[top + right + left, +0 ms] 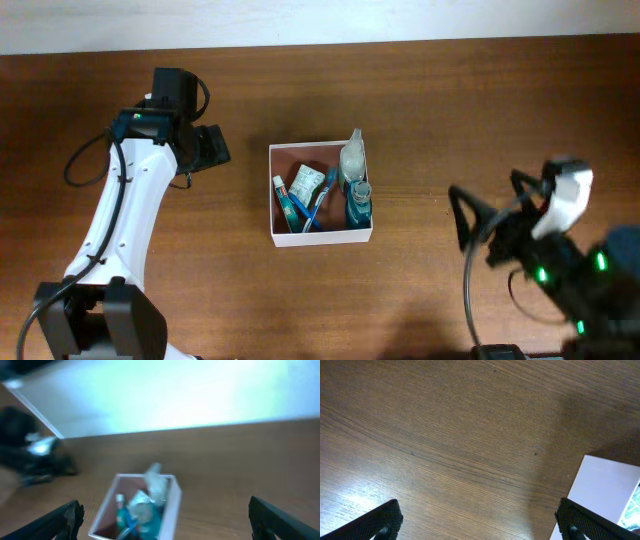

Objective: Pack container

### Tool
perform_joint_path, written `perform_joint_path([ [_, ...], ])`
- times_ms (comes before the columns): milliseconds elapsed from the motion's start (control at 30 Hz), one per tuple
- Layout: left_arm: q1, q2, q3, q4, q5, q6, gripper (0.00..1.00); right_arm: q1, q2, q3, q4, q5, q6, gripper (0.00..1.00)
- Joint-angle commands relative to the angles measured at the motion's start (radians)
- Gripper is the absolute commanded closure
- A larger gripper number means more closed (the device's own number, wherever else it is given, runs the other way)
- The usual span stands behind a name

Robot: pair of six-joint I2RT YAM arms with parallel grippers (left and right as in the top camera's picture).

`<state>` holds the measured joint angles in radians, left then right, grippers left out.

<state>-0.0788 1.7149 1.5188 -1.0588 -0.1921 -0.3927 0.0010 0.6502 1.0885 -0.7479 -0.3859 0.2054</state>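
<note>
End effector on the left (212,147) hung wide and empty at nine o'clock of the container (322,237). Mid-desk (420,90), it held toothpaste (284,206), toothbrush (318,197) and bottles (352,160). Right end effector (462,218), equally wide, stood clear at three o'clock, seemingly because packing was done.

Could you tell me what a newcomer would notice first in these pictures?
The white-walled container at the centre, already crowded: a clear bottle and a blue bottle along its right wall, a small tube toward its left. The left arm and right arm flank it, jaws wide open and empty.
</note>
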Motion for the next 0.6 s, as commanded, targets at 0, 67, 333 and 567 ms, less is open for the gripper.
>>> perform_joint_path([
  [0, 0.003, -0.021, 0.015, -0.001, -0.008, 0.005, 0.01, 0.078, -0.130, 0.015, 0.003, 0.002, -0.002, 0.02],
  [67, 0.003, -0.021, 0.015, -0.001, -0.008, 0.005, 0.01, 0.096, -0.186, 0.015, -0.003, 0.003, -0.010, 0.02],
  [333, 0.003, -0.021, 0.015, -0.001, -0.008, 0.005, 0.01, 0.105, -0.378, -0.023, -0.038, 0.002, -0.009, 0.02],
  [567, 0.003, -0.021, 0.015, -0.001, -0.008, 0.005, 0.01, 0.105, -0.520, -0.226, -0.030, 0.002, -0.009, 0.02],
])
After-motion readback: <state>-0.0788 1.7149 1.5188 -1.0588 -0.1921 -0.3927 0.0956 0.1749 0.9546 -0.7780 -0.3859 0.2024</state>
